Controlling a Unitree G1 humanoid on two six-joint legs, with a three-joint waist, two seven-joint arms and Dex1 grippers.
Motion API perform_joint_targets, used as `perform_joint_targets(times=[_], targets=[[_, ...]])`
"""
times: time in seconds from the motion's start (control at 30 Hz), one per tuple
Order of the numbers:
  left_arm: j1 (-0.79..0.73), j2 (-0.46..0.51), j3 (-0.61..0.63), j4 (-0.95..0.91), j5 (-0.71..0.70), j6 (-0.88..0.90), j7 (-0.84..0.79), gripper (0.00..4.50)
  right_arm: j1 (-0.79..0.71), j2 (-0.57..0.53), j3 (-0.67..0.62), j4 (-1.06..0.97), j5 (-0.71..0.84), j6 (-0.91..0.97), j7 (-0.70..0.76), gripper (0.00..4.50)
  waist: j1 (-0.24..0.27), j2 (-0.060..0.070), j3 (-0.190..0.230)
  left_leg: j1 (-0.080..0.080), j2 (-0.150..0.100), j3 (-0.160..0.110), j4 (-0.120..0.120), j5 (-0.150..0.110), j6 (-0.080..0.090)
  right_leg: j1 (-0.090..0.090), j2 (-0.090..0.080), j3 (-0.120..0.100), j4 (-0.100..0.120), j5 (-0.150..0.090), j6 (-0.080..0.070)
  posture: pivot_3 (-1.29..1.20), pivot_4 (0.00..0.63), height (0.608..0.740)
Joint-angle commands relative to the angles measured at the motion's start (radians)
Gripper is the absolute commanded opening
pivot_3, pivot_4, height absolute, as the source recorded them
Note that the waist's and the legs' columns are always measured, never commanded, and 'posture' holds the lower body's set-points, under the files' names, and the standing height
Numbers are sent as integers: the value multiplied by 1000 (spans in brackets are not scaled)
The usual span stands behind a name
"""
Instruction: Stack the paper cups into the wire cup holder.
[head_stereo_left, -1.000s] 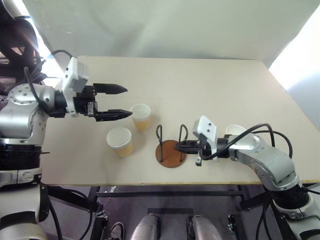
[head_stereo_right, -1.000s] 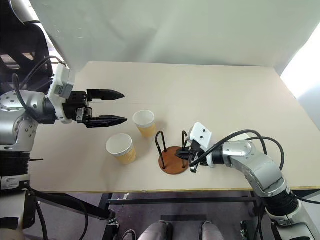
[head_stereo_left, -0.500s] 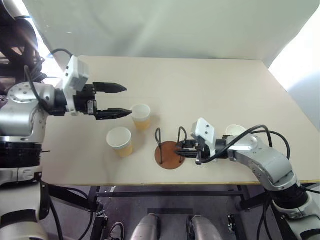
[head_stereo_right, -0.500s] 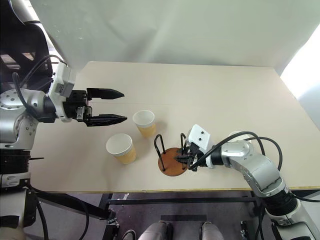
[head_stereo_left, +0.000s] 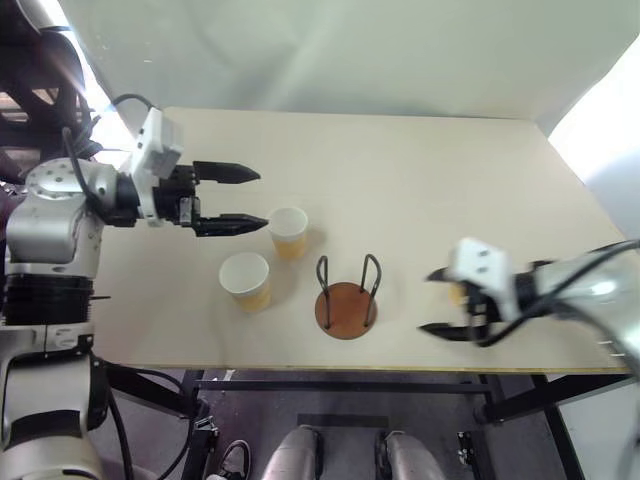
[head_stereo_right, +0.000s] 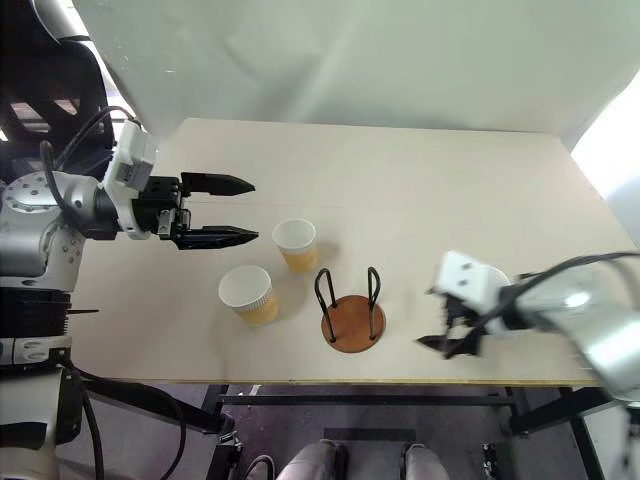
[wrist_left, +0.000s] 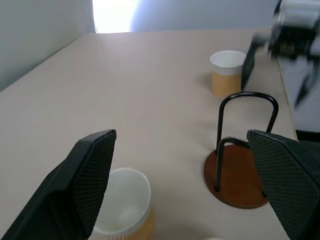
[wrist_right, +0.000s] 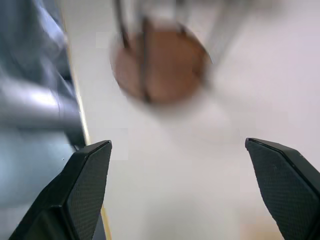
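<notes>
Both grippers, our left and right, were open and empty, the reddish-brown wire cup holder stood empty mid-desk, so we judged grasping a tan paper cup next.

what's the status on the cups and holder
Left gripper open, empty, beside the far paper cup. Right gripper open, empty, right of the wire cup holder. Holder empty; no cup stacked. Nothing blocking it.
</notes>
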Motion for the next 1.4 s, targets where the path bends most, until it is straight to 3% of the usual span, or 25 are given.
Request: perform_joint_targets(times=[0.03, 0.2, 0.4, 0.5, 0.87, 1.0, 1.3, 1.4], targets=[[-40, 11, 13, 8, -1, -32, -29, 4500, -23, -126, -185, -43, 75, 14, 108, 4479, -2, 0, 0, 0, 0, 0, -1, 0, 0, 0, 0, 0, 0, -1, 0, 0, 150, 740], [-43, -12, 3, 17, 1, -42, -28, 4500, 11, -179, -161, 38, 19, -66, 111, 4479, -9, 0, 0, 2, 1, 0, -2, -2, 0, 0, 1, 1, 1, -4, 3, 0, 150, 740], [-25, -19, 10, 7, 7, -43, -18, 4500, -21, -109, 78, 172, -147, -204, 86, 4479, -9, 0, 0, 1, 0, 0, 2, 4, 18, 1, 1, 2, 1, -2, 12, 0, 150, 740], [-10, -3, 21, -8, 1, -35, -18, 4500, -33, -87, 131, 225, -194, -251, 103, 4479, -9, 0, 0, 1, 0, 1, 2, 4, 19, 1, 1, 2, 1, 1, 18, 0, 150, 740], [42, 40, 44, -79, -22, 8, 12, 4500, -43, 3, 256, 365, -337, -371, 144, 4479, -9, 0, 0, 2, 0, 0, 3, 3, 20, 3, 1, 1, 1, 0, 14, 0, 150, 740], [44, 58, 52, -92, -27, 20, 15, 4500, -60, 47, 284, 418, -385, -404, 148, 3549, -11, 0, 0, 4, 0, 0, 4, 4, 19, 4, 1, 1, 1, 0, 11, 0, 150, 740], [46, 58, 53, -102, -30, 24, 27, 4500, -83, 42, 236, 427, -404, -423, 202, 140, -11, 0, 0, 5, 0, 0, 4, 4, 17, 5, 1, 1, 1, -1, 7, 0, 150, 740], [42, 53, 47, -95, -28, 17, 28, 4500, -116, 12, 166, 355, -317, -381, 267, 30, -11, 1, 1, 4, 0, 1, 3, 3, 15, 4, 1, 1, 1, -1, 6, 0, 150, 740]])
